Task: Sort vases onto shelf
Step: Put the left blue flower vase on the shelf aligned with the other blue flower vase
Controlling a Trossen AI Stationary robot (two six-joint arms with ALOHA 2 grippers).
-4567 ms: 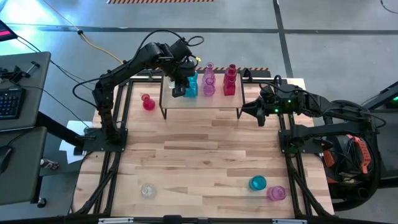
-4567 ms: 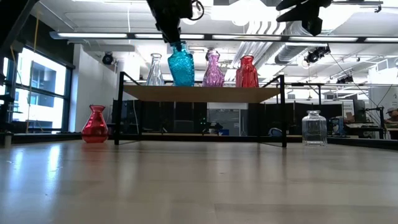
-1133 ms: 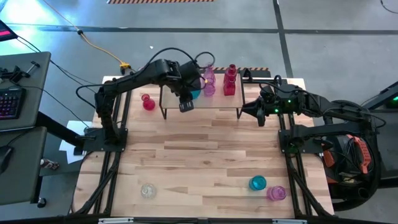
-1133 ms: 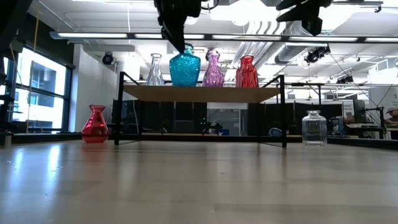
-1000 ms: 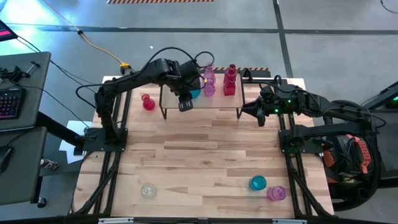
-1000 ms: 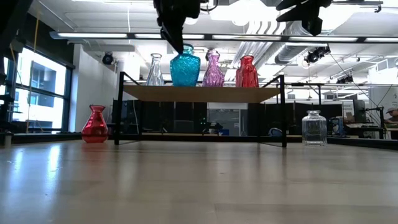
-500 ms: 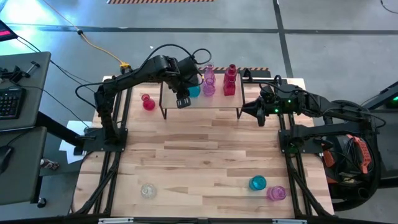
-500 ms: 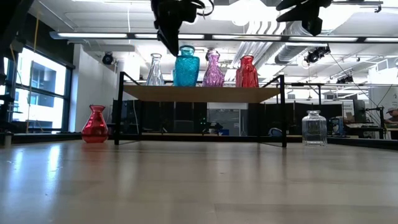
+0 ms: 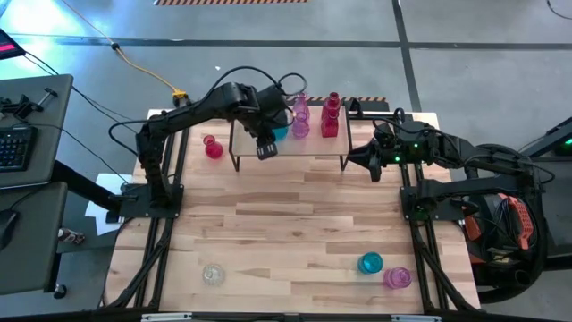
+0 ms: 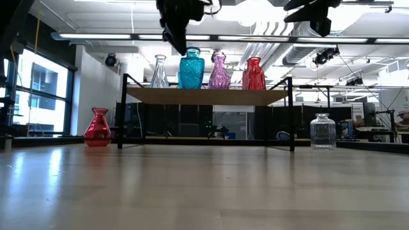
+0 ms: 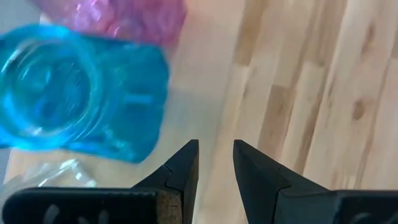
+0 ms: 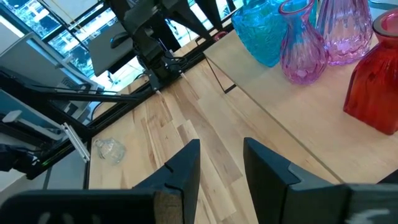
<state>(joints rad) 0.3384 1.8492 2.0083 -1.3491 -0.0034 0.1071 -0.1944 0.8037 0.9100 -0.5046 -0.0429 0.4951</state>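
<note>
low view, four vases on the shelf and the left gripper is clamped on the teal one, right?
Not quite. More than four vases stand on the shelf, and the left gripper holds nothing: the left wrist view shows its fingers empty, apart from the teal vase, which stands free.

Low wood-topped shelf on thin black legs (image 9: 304,148) sits at far centre of the wooden table (image 9: 286,233). On it, l to r, with others behind: clear glass bottle vase (image 10: 159,71), teal glass vase (image 10: 191,69), pink-purple glass vase (image 10: 219,71), red glass vase (image 10: 254,73). Red round vase (image 9: 213,148) on table left of shelf. Near left: clear squat vase (image 9: 212,274). Near right: teal round vase (image 9: 370,263), w/ pink squat vase (image 9: 397,278) just beside it.
</note>
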